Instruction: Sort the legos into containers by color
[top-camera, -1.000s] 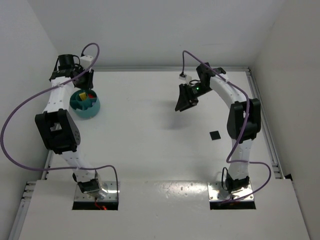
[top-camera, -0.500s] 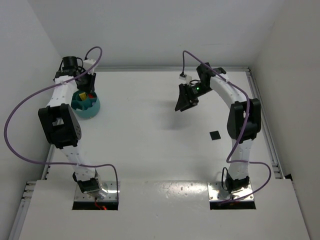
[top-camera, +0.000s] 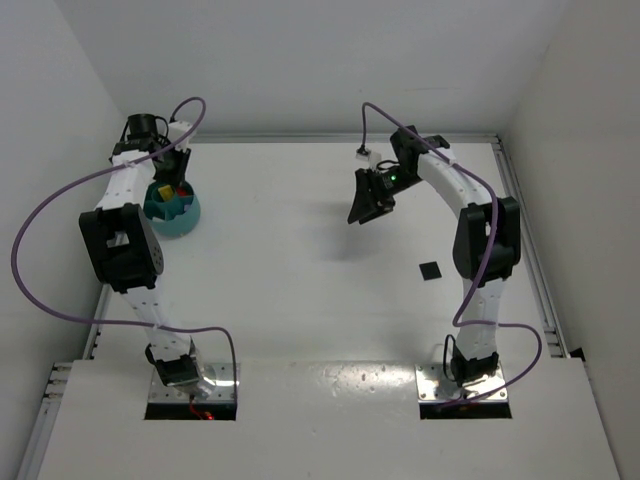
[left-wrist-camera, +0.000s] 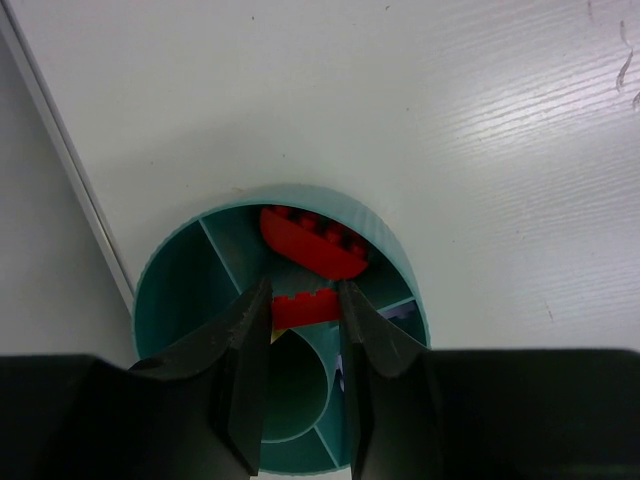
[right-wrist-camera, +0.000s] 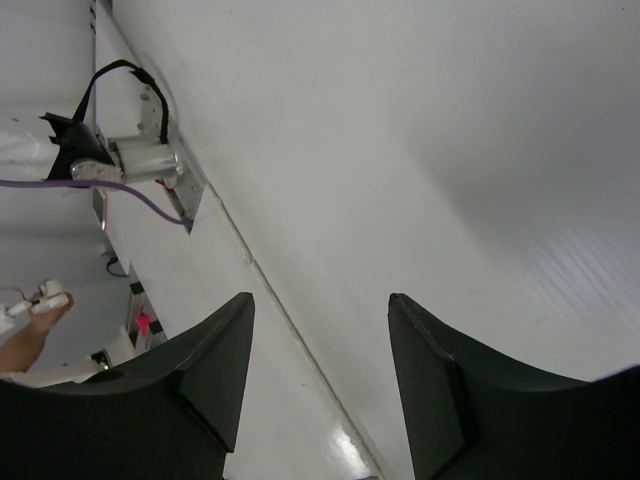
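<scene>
At the table's (top-camera: 300, 300) 10 o'clock edge we see the left gripper (left-wrist-camera: 303, 292) poised over the teal bowl (left-wrist-camera: 160, 270). Its jaws are clenched on a small red lego (left-wrist-camera: 302, 309) above the bowl's middle. A larger red piece (left-wrist-camera: 315, 243) lies in the compartment at the bowl's 12 o'clock, and from above a yellow lego (top-camera: 165, 188) shows inside too. Toward 1 o'clock of the table's middle, the right gripper (right-wrist-camera: 320, 300) hangs with jaws spread, gripping nothing. A black square (top-camera: 430, 270) lies toward 3 o'clock.
</scene>
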